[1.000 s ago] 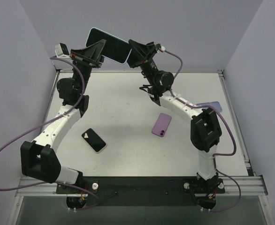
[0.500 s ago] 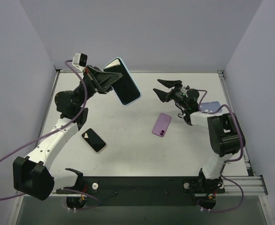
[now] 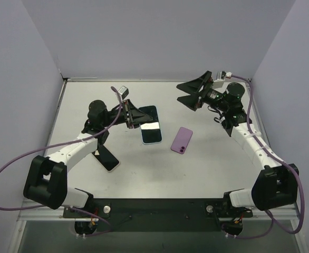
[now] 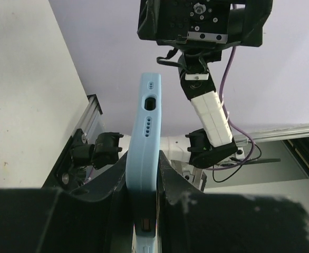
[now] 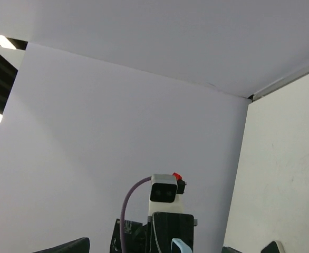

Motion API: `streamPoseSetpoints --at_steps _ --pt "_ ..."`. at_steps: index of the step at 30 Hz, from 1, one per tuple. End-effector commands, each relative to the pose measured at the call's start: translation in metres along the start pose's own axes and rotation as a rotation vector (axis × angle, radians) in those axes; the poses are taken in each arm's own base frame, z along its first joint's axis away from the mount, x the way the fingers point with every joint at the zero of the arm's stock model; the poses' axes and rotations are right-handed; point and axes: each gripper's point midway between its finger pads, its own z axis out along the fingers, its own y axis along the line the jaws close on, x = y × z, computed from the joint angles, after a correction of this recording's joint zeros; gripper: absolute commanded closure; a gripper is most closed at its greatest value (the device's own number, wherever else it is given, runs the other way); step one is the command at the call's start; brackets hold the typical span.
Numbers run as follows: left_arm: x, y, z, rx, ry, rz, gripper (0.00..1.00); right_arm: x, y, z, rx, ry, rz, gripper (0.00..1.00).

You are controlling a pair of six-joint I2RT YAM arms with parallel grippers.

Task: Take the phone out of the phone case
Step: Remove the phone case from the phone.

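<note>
The phone [image 3: 151, 125] shows its dark screen inside a light blue phone case [image 3: 143, 136], high over the middle of the table. My left gripper [image 3: 136, 117] is shut on its left edge. In the left wrist view the phone case [image 4: 145, 142] runs edge-on between the two black fingers [image 4: 96, 211], its port holes at the far end. My right gripper [image 3: 189, 93] is open and holds nothing, raised at the back right, well apart from the phone. In the right wrist view only its fingertips [image 5: 65, 246] show at the bottom edge, with the case's tip [image 5: 181, 245] between them in the distance.
A purple phone-shaped item [image 3: 182, 140] lies right of the held phone. A black phone [image 3: 107, 157] lies under the left forearm. The table [image 3: 207, 168] is white, with purple walls on three sides. The left wrist camera [image 5: 164, 190] faces the right gripper.
The right gripper let go of the cased phone, opened wide and drew back to the back right. The left arm swung the cased phone down from high at the back to above the table's middle.
</note>
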Motion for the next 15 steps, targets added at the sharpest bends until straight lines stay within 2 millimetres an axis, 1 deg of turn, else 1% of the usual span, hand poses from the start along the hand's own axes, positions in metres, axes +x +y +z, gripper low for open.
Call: streamPoseSetpoints --at_steps 1,2,3,5,6,7,8,9,10,11,12,13,14,15 --pt "0.016 -0.018 0.001 0.080 0.079 0.148 1.00 0.032 -0.009 0.002 0.011 0.155 -0.030 0.01" --pt "0.015 -0.018 0.002 0.080 0.078 0.150 1.00 0.038 -0.010 0.004 0.014 0.178 -0.051 0.01" --pt "0.015 -0.017 0.003 0.078 0.081 0.148 1.00 0.047 -0.003 0.008 0.006 0.206 -0.069 0.01" --pt "0.014 -0.016 0.003 0.078 0.078 0.150 1.00 0.053 -0.011 0.012 0.040 0.218 -0.052 0.00" --pt "0.014 -0.016 0.004 0.079 0.079 0.153 1.00 0.054 -0.012 0.016 0.038 0.211 -0.032 0.00" --pt "0.014 -0.014 0.004 0.078 0.082 0.152 1.00 0.060 -0.019 0.020 0.033 0.227 -0.003 0.00" --pt "0.013 -0.014 0.004 0.078 0.081 0.152 1.00 0.059 -0.010 0.024 -0.029 0.221 -0.023 0.01" --pt "0.014 -0.015 0.004 0.081 0.082 0.156 1.00 0.060 -0.006 0.026 -0.049 0.221 0.042 0.03" --pt "0.014 -0.015 0.004 0.083 0.078 0.160 1.00 0.063 -0.008 0.030 -0.066 0.229 0.062 0.07" --pt "0.015 -0.015 0.005 0.081 0.080 0.157 1.00 0.063 -0.003 0.031 -0.116 0.224 0.056 0.11" --pt "0.014 -0.016 0.004 0.083 0.075 0.162 1.00 0.064 0.001 0.032 -0.132 0.231 0.085 0.18" --pt "0.013 -0.016 0.004 0.082 0.071 0.161 1.00 0.068 -0.001 0.036 -0.137 0.245 0.100 0.21" --pt "0.013 -0.016 0.004 0.082 0.069 0.162 1.00 0.070 0.004 0.036 -0.160 0.249 0.090 0.25" --pt "0.012 -0.016 0.005 0.082 0.064 0.164 1.00 0.073 0.004 0.038 -0.163 0.257 0.089 0.31"
